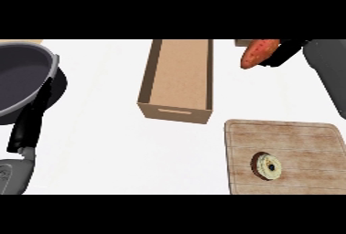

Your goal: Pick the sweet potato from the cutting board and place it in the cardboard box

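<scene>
A dark grey pan (19,75) is taking up the far left of the white worktop (121,151), sitting on a black round patch, with the black left hand at its rim, reaching in from the lower left corner. The grey left forearm is showing in that corner, just below the hand.

The cardboard box (177,112) is standing open in the middle of the worktop, long and narrow, its short front wall with a hand slot facing the viewer. Nothing is showing inside it. The wooden cutting board (297,137) is lying at the lower right, just right of the box's front corner and apart from it. A small cupcake, brown at the base and pale on top, is lying on the board's lower middle.

The sweet potato (257,54) is no longer on the board. It is hanging at the upper right, tilted with its pointed end down and to the left, just right of the box's right wall and not over the opening. The right hand (287,49) is gripping it at its upper right end, black fingers curling round it, with the grey forearm (327,68) coming in along the right edge. The box's right wall is standing between the sweet potato and the box's inside.
</scene>
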Robot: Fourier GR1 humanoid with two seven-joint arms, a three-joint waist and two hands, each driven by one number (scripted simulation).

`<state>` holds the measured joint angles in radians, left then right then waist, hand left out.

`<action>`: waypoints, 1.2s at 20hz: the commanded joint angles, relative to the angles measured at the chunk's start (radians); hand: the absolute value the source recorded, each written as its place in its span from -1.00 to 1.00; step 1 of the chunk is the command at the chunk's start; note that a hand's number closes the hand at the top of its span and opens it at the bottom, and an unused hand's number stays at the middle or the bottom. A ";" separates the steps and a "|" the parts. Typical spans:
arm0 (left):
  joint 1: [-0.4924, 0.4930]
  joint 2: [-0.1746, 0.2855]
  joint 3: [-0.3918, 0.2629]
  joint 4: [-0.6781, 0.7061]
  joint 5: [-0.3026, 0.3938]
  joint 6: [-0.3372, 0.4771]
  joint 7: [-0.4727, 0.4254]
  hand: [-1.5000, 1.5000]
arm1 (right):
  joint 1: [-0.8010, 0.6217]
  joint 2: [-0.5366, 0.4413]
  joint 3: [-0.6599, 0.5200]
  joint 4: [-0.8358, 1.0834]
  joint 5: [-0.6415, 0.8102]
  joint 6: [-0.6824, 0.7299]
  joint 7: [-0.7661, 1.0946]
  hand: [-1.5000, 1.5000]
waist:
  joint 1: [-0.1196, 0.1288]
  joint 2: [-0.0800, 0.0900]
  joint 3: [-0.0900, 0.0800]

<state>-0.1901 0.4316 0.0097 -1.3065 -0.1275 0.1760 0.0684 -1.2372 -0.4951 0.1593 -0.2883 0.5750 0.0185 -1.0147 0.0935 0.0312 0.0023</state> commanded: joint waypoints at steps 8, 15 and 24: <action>0.028 -0.015 -0.007 -0.018 -0.014 -0.005 0.007 0.00 | -0.179 0.195 -0.069 0.128 -0.063 0.135 0.107 1.00 | -0.017 -0.009 -0.002; 0.009 -0.013 0.013 0.016 -0.025 0.007 -0.020 0.00 | -0.285 0.340 -0.100 0.187 -0.087 0.177 0.297 1.00 | -0.008 -0.003 -0.003; -0.014 -0.024 0.003 0.006 -0.025 -0.015 0.008 0.00 | -0.288 0.466 -0.084 0.213 -0.059 0.080 0.389 1.00 | -0.002 0.002 -0.004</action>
<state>-0.2070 0.4138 0.0164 -1.2957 -0.1497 0.1645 0.0756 -1.5236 -0.0824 0.0661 -0.0863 0.5026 0.1330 -0.6654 0.0915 0.0328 -0.0012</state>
